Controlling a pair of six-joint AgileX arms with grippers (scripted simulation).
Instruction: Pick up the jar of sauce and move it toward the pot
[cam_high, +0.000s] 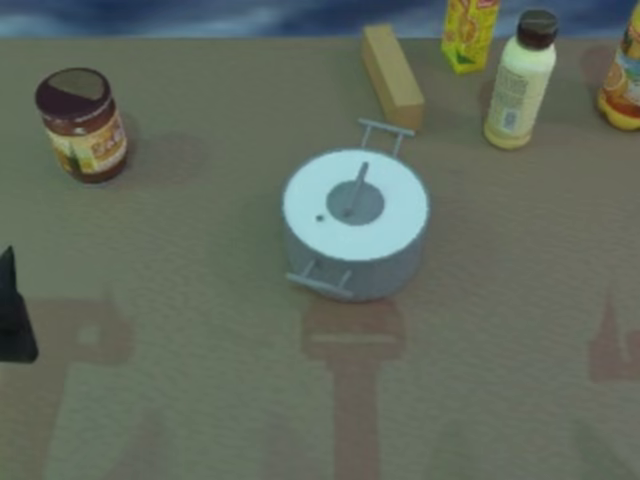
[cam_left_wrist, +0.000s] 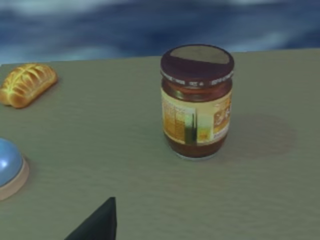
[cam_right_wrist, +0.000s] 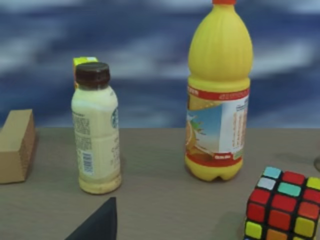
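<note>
The jar of sauce (cam_high: 83, 124) stands upright at the table's far left, with a dark brown lid and a yellow-orange label. It shows whole in the left wrist view as the jar of sauce (cam_left_wrist: 197, 101). The grey pot (cam_high: 355, 222) with its pale lid sits at the table's middle, well right of the jar. My left gripper (cam_high: 12, 320) hangs at the left edge, nearer the front than the jar and apart from it. One dark fingertip (cam_left_wrist: 102, 225) shows, with nothing beside it. My right arm is outside the top view; one of its fingertips (cam_right_wrist: 102, 225) shows.
A tan block (cam_high: 392, 75), a yellow carton (cam_high: 470, 33), a cream bottle (cam_high: 520, 80) and an orange bottle (cam_high: 622, 75) line the back. The left wrist view shows a bread loaf (cam_left_wrist: 26, 84) and a blue dome (cam_left_wrist: 9, 165). A colour cube (cam_right_wrist: 282, 205) sits near the right gripper.
</note>
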